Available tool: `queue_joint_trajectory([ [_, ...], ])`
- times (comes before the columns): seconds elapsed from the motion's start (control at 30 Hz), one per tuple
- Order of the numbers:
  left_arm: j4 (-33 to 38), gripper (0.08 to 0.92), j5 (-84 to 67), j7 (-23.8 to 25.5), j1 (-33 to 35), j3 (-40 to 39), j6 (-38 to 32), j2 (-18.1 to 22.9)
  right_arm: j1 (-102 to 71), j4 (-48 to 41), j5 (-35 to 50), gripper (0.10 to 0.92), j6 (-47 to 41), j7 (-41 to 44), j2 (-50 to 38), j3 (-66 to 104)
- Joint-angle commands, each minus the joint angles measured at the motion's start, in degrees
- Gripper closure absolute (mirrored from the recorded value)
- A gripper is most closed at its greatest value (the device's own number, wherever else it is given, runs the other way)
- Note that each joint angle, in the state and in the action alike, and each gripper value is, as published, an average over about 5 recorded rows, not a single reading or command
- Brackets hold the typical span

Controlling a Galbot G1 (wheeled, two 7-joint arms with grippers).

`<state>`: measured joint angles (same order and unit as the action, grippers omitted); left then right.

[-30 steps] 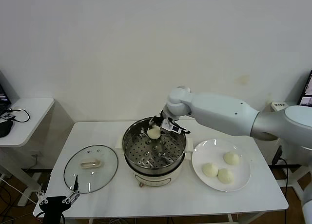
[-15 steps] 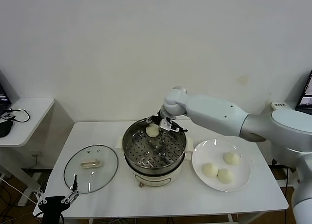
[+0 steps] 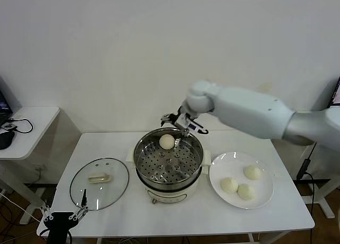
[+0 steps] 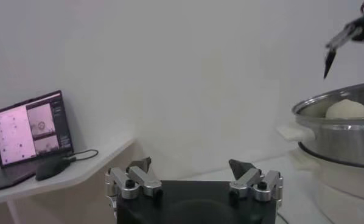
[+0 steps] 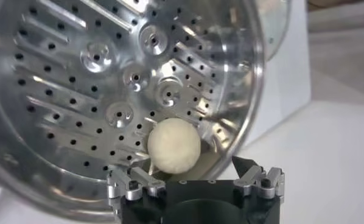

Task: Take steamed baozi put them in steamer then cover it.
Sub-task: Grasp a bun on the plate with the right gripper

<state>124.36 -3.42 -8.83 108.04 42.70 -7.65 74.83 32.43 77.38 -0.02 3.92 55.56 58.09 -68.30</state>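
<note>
The steel steamer (image 3: 139,158) stands mid-table on its white base. One cream-white baozi (image 3: 167,142) lies on the perforated tray at the pot's far side; it also shows in the right wrist view (image 5: 174,146) and the left wrist view (image 4: 347,109). My right gripper (image 3: 179,122) is open and empty, just above the far rim, apart from that bun. Three baozi (image 3: 229,185) (image 3: 252,172) (image 3: 245,191) lie on the white plate (image 3: 217,169) to the right. The glass cover (image 3: 99,183) lies flat left of the steamer. My left gripper (image 3: 62,218) is open, parked well above table height at the front left.
A side table with a laptop (image 4: 30,129) and a mouse (image 4: 50,167) stands off to the left. The white wall is close behind the table (image 3: 175,215). Bare tabletop shows in front of the steamer and plate.
My right gripper has let go of the baozi, which now rests on the steamer tray, and has risen up and back above the far rim. The left arm has not moved.
</note>
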Motion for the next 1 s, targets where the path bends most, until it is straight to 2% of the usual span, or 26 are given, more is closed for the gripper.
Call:
queue_joint_trajectory([
  [0.03, 0.1, 0.177, 0.0, 0.0, 0.0, -0.1, 0.1, -0.6, 4.7, 13.4, 11.0, 0.203, -17.2, 4.9, -18.0, -1.2],
  [0.23, 0.2, 0.177, -0.6, 0.1, -0.6, -0.5, 0.3, -2.5, 2.3, 21.0, 12.2, 0.203, -22.4, 4.6, -30.5, -3.1],
  [0.43, 0.2, 0.177, -2.2, 0.3, -1.8, -0.1, 1.4, -4.3, -3.9, 24.1, 8.0, 0.203, -23.8, 3.6, -36.0, -2.9],
  [0.67, 0.0, 0.177, -2.6, 0.4, -2.4, -0.1, 1.8, -4.5, -17.9, 22.9, 3.5, 0.202, -23.5, 2.2, -36.2, 5.6],
  [1.0, -0.3, 0.177, -2.7, 0.4, -2.4, 0.8, 2.0, -3.8, -29.7, 16.3, -2.0, 0.203, -23.3, 0.3, -30.1, 12.4],
])
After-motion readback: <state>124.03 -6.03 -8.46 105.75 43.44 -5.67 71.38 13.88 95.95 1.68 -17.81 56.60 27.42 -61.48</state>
